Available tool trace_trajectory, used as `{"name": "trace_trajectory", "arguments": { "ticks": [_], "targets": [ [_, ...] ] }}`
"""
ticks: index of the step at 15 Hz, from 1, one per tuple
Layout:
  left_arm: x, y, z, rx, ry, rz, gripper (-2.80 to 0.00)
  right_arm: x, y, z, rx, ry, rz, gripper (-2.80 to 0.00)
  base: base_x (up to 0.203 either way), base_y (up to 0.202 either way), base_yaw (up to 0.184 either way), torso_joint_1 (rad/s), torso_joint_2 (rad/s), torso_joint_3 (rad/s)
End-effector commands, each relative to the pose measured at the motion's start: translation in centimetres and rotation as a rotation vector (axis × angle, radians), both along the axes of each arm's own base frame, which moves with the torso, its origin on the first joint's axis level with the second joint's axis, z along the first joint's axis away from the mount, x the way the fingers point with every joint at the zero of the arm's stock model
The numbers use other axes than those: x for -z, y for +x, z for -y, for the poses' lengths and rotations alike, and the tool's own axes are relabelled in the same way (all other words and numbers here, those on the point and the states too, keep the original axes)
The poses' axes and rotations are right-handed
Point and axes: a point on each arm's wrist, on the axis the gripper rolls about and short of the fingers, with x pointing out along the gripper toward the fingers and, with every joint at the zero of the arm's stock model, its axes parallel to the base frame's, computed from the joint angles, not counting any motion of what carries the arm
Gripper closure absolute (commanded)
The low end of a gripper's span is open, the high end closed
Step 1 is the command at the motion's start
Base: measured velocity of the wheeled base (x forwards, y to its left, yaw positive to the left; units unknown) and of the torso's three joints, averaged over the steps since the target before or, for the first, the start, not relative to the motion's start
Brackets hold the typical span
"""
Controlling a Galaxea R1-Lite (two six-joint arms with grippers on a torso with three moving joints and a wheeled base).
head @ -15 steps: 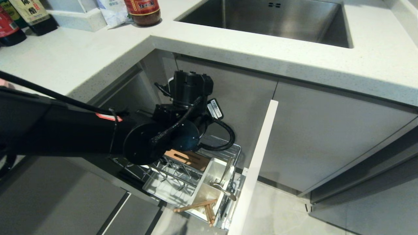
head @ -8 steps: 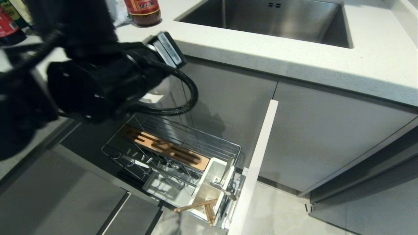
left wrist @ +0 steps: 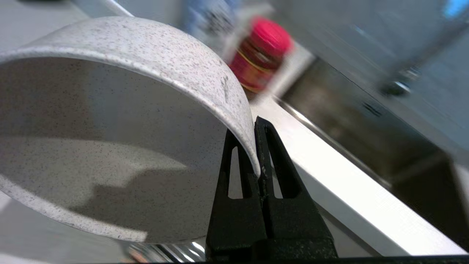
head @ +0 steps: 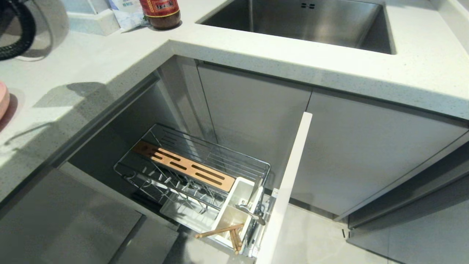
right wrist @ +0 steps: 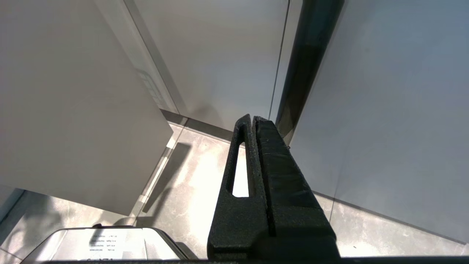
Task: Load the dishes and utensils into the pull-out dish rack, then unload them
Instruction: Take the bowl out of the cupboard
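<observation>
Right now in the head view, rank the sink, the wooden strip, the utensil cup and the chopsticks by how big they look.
1. sink, largest
2. wooden strip
3. utensil cup
4. chopsticks, smallest
The strip is longer, the cup bulkier; that pair is close.

The pale speckled countertop (head: 256, 51) wraps the steel sink (head: 304, 22). Toward eleven o'clock stand a red-labelled jar (head: 161, 13), a white packet (head: 126, 14) and a pale box (head: 88, 20) (all partly cut off). At nine o'clock a pink plate (head: 3, 104) edges in.
</observation>
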Motion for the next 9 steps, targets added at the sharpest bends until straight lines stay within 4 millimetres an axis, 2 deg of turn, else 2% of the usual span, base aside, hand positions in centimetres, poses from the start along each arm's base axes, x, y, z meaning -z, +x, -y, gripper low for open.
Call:
{"name": "trace_trajectory", "arguments": {
  "ticks": [1,4,9],
  "targets": [
    [-0.9,-1.3,-2.8,-0.11,-0.006,0.047,0.0,0.0,0.0,0.0,0.0,0.0,-0.001,0.0,0.0,0.0,0.0,0.0,0.0,0.0],
    [-1.5,-3.4,-6.5,-0.3,0.061,0.082,0.0,0.0,0.0,0.0,0.0,0.001,-0.001,0.0,0.0,0.0,0.0,0.0,0.0,0.0],
    [-1.8,-6.1,-9.9,-0.57,0.169,0.03,0.0,0.0,0.0,0.0,0.0,0.0,-0.001,0.0,0.0,0.0,0.0,0.0,0.0,0.0]
  ]
}}
